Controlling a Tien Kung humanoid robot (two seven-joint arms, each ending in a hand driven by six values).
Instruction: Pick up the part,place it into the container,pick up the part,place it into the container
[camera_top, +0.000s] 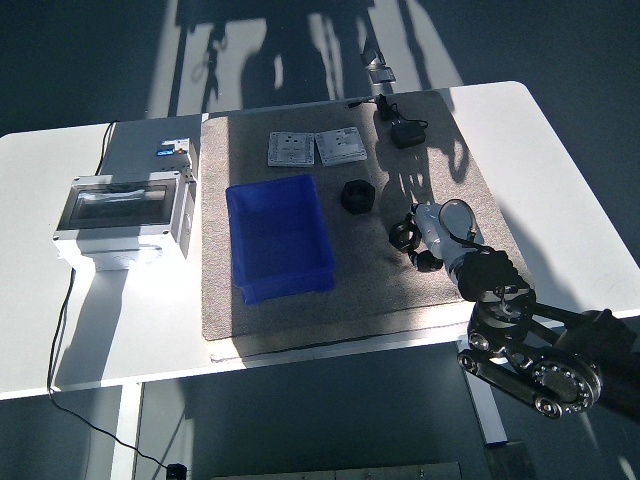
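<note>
A black ring-shaped part (403, 236) is held in my right hand (422, 243), whose silver fingers are curled around it, just above the brown mat to the right of the blue container (280, 238). The container is an open blue bin with nothing showing inside. A second black part (357, 195), a chunky round nut, rests on the mat between the bin's top right corner and my hand. My right arm comes in from the lower right corner. No left arm shows.
A grey enclosure with a clear lid (125, 210) stands left of the bin. Two white switch plates (315, 147) lie behind it, and a black adapter with cable (405, 132) at the mat's far right. The mat (300, 315) ends short of the table's near edge.
</note>
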